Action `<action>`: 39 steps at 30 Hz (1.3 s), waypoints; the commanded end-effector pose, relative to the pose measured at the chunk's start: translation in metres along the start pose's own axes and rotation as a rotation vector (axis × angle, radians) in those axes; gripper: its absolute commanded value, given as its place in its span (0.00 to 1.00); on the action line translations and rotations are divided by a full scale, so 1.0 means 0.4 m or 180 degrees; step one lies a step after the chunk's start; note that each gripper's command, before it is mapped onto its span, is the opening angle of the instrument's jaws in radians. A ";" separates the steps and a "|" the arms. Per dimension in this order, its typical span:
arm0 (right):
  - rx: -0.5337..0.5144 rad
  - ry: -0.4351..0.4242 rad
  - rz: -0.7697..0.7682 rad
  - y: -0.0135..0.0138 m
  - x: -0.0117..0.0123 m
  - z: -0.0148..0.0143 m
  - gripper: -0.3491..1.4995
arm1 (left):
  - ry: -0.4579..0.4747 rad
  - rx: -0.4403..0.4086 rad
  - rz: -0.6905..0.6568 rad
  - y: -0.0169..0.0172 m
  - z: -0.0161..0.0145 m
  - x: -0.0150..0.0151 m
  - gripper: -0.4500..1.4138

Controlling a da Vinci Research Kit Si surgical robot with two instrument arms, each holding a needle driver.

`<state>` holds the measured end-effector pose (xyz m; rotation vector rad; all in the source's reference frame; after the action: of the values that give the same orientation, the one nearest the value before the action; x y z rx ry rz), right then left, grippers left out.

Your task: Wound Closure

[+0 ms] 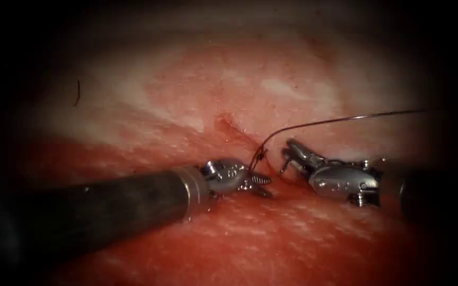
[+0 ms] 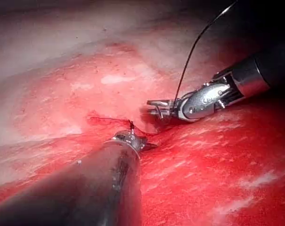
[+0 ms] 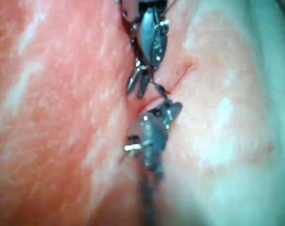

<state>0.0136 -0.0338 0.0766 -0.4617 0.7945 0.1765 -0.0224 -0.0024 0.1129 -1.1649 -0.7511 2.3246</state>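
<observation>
Endoscope view, bench practice: the pork-belly tissue (image 1: 292, 79) lies pink and pale across the upper frame and wet red below, with the cut (image 1: 234, 130) running as a thin dark-red line from centre frame down to where the two tools meet. Red fluid (image 1: 133, 153) glistens along the lower left.

The left tool (image 1: 261, 185) comes in from the lower left on a dark shaft. Its fingers (image 1: 261, 180) stand slightly apart just above the tissue on the left of the cut, gripping nothing that can be seen. Stamped marks on its metal wrist are too small to read.

The right tool (image 1: 291, 151) enters from the right and sits just right of the cut. The dark thread (image 1: 319, 123) sweeps in from the upper right, bends down at centre and passes close to the base of the left tool's fingers.

A short curved sliver (image 1: 283, 168) hangs just below the right tool, its lower end at the tissue; whether it is the needle cannot be told.

Left wrist view: the right tool (image 2: 156, 107) shows its fingers apart, with the thread (image 2: 191, 52) dropping to a spot just behind them. The left tool (image 2: 144, 143) rests beside the cut (image 2: 109, 120).

Right wrist view: both tools, left tool (image 3: 138, 84) and right tool (image 3: 173, 110), face each other tip to tip, near but apart.
</observation>
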 end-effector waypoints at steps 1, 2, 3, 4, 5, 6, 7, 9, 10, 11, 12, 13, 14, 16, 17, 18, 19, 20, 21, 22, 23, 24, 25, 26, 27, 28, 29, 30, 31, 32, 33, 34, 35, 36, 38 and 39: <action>0.0027 -0.0005 -0.0007 -0.0013 -0.0003 0.0020 0.00 | 0.0002 -0.0010 -0.0002 0.0000 0.0025 -0.0006 0.28; 0.0049 -0.0017 -0.0014 -0.0017 -0.0003 0.0019 0.00 | 0.0002 -0.0010 -0.0001 -0.0001 0.0025 -0.0006 0.28; 0.0055 -0.0021 -0.0018 -0.0020 -0.0004 0.0019 0.00 | 0.0002 -0.0011 -0.0001 -0.0001 0.0024 -0.0007 0.28; 0.0048 -0.0028 -0.0021 -0.0023 -0.0005 0.0019 0.00 | 0.0001 -0.0011 -0.0001 -0.0001 0.0024 -0.0007 0.28; 0.0057 -0.0022 -0.0028 -0.0028 -0.0008 0.0020 0.00 | 0.0001 -0.0012 0.0000 -0.0002 0.0023 -0.0007 0.27; 0.0069 -0.0016 -0.0032 -0.0031 -0.0010 0.0019 0.00 | 0.0001 -0.0012 0.0000 -0.0002 0.0023 -0.0007 0.27; 0.0085 0.0025 -0.0059 -0.0039 -0.0014 0.0015 0.00 | 0.0001 -0.0012 0.0000 -0.0003 0.0023 -0.0007 0.27; 0.0102 0.0054 -0.0143 -0.0047 -0.0017 0.0012 0.00 | 0.0001 -0.0013 0.0001 -0.0003 0.0023 -0.0008 0.27; 0.0084 0.0089 -0.0198 -0.0049 -0.0018 0.0011 0.00 | 0.0001 -0.0012 0.0001 -0.0004 0.0024 -0.0008 0.27; 0.0069 0.0121 -0.0213 -0.0050 -0.0018 0.0011 0.00 | 0.0001 -0.0012 0.0002 -0.0005 0.0024 -0.0009 0.27; 0.0048 0.0166 -0.0246 -0.0050 -0.0018 0.0010 0.00 | 0.0001 -0.0011 0.0003 -0.0005 0.0024 -0.0009 0.27; 0.0063 0.0221 -0.0304 -0.0053 -0.0017 0.0009 0.00 | 0.0001 -0.0011 0.0003 -0.0006 0.0024 -0.0010 0.27; 0.0071 0.0266 -0.0343 -0.0058 -0.0015 0.0007 0.00 | 0.0001 -0.0012 0.0003 -0.0006 0.0024 -0.0010 0.27; 0.0087 0.0310 -0.0368 -0.0069 -0.0011 0.0003 0.00 | 0.0001 -0.0012 0.0004 -0.0006 0.0024 -0.0010 0.27; 0.0090 0.0326 -0.0389 -0.0074 -0.0008 0.0002 0.00 | 0.0001 -0.0013 0.0004 -0.0007 0.0024 -0.0010 0.27; 0.0082 0.0341 -0.0411 -0.0080 -0.0005 0.0002 0.00 | 0.0001 -0.0012 0.0004 -0.0007 0.0024 -0.0010 0.27; 0.0092 0.0345 -0.0415 -0.0084 -0.0003 0.0002 0.00 | 0.0001 -0.0013 0.0005 -0.0008 0.0024 -0.0010 0.27; 0.0093 0.0349 -0.0416 -0.0086 -0.0002 0.0002 0.00 | 0.0001 -0.0013 0.0005 -0.0008 0.0024 -0.0010 0.27; 0.0101 0.0344 -0.0417 -0.0086 -0.0002 0.0001 0.00 | 0.0001 -0.0013 0.0005 -0.0008 0.0023 -0.0010 0.27; 0.0109 0.0339 -0.0418 -0.0086 -0.0002 0.0001 0.00 | 0.0001 -0.0013 0.0005 -0.0008 0.0023 -0.0010 0.27; 0.0109 0.0339 -0.0418 -0.0086 -0.0002 0.0001 0.00 | 0.0001 -0.0013 0.0005 -0.0008 0.0023 -0.0010 0.27; 0.0126 0.0331 -0.0421 -0.0087 -0.0003 0.0001 0.00 | 0.0001 -0.0013 0.0005 -0.0008 0.0023 -0.0010 0.27; 0.0150 0.0319 -0.0426 -0.0088 -0.0004 0.0001 0.00 | 0.0001 -0.0014 0.0006 -0.0009 0.0023 -0.0011 0.27; 0.0150 0.0319 -0.0426 -0.0088 -0.0004 0.0001 0.00 | 0.0001 -0.0014 0.0006 -0.0009 0.0023 -0.0011 0.27; 0.0166 0.0312 -0.0429 -0.0089 -0.0004 0.0001 0.00 | 0.0001 -0.0015 0.0006 -0.0009 0.0022 -0.0011 0.27; 0.0182 0.0303 -0.0432 -0.0090 -0.0004 0.0001 0.00 | 0.0001 -0.0015 0.0006 -0.0010 0.0022 -0.0011 0.27; 0.0199 0.0294 -0.0434 -0.0090 -0.0004 0.0001 0.00 | 0.0001 -0.0015 0.0006 -0.0010 0.0022 -0.0011 0.27; 0.0192 0.0263 -0.0340 -0.0089 -0.0004 0.0001 0.00 | 0.0001 -0.0015 0.0007 -0.0010 0.0022 -0.0011 0.27; 0.0203 0.0256 -0.0303 -0.0089 -0.0004 0.0001 0.00 | 0.0000 -0.0015 0.0007 -0.0010 0.0022 -0.0011 0.27; 0.0230 0.0199 -0.0138 -0.0088 -0.0005 0.0003 0.00 | 0.0000 -0.0015 0.0007 -0.0010 0.0022 -0.0011 0.27; 0.0252 0.0148 -0.0049 -0.0087 -0.0006 0.0004 0.00 | 0.0000 -0.0016 0.0007 -0.0010 0.0022 -0.0011 0.27; 0.0278 0.0073 0.0168 -0.0086 -0.0009 0.0006 0.00 | 0.0000 -0.0015 0.0006 -0.0009 0.0022 -0.0011 0.27; 0.0274 0.0059 0.0242 -0.0086 -0.0011 0.0006 0.00 | 0.0000 -0.0015 0.0006 -0.0009 0.0022 -0.0011 0.27; 0.0283 0.0049 0.0296 -0.0087 -0.0012 0.0007 0.00 | 0.0000 -0.0016 0.0006 -0.0009 0.0021 -0.0011 0.27; 0.0326 -0.0013 0.0397 -0.0088 -0.0016 0.0009 0.00 | 0.0000 -0.0017 0.0006 -0.0009 0.0021 -0.0011 0.27; 0.0351 -0.0061 0.0461 -0.0089 -0.0021 0.0010 0.00 | 0.0000 -0.0018 0.0007 -0.0009 0.0020 -0.0011 0.27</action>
<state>0.0138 -0.0366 0.0778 -0.3038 0.8165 0.2686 -0.0222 -0.0022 0.1133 -1.1677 -0.7536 2.3270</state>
